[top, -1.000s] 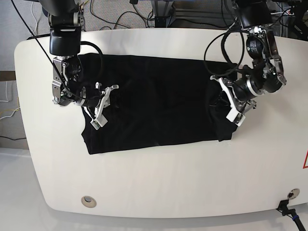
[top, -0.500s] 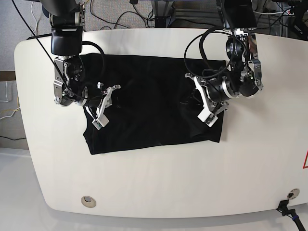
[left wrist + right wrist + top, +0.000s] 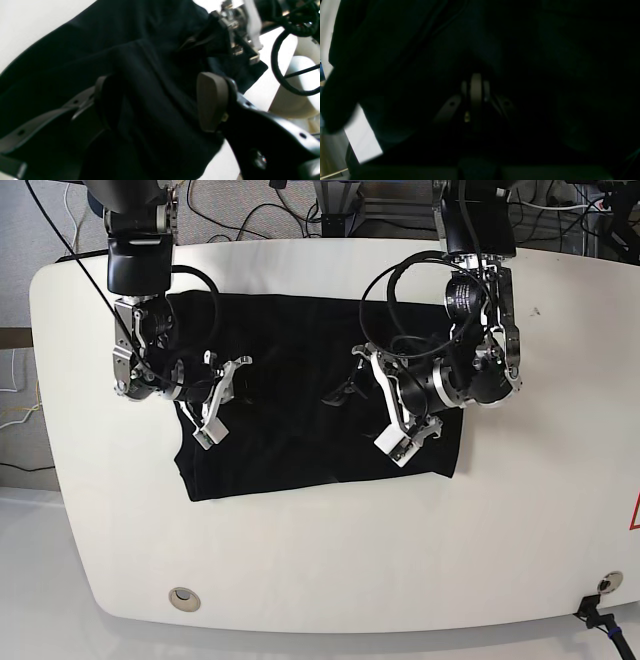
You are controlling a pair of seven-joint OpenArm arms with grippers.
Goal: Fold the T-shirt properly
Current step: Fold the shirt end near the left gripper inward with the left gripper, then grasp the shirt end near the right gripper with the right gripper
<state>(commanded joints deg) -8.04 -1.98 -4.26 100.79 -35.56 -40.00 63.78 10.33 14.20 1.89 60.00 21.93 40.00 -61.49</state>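
The T-shirt (image 3: 300, 435) lies across the table (image 3: 330, 560) — plain black, a broad band with a ragged left edge, soft creases and a raised ridge. Over its right part, the left gripper (image 3: 160, 102) holds its fingers apart. The right gripper (image 3: 476, 95), at the left part, has its fingertips together.

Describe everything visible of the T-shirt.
The T-shirt is plain black, soft-looking fabric, spread as a wide, low bundle across the white table, with ridges and overlapping layers. No print shows. The right pincer is at its robot's-right part; the left pincer is open over a raised fold. Whether either touches it is unclear.
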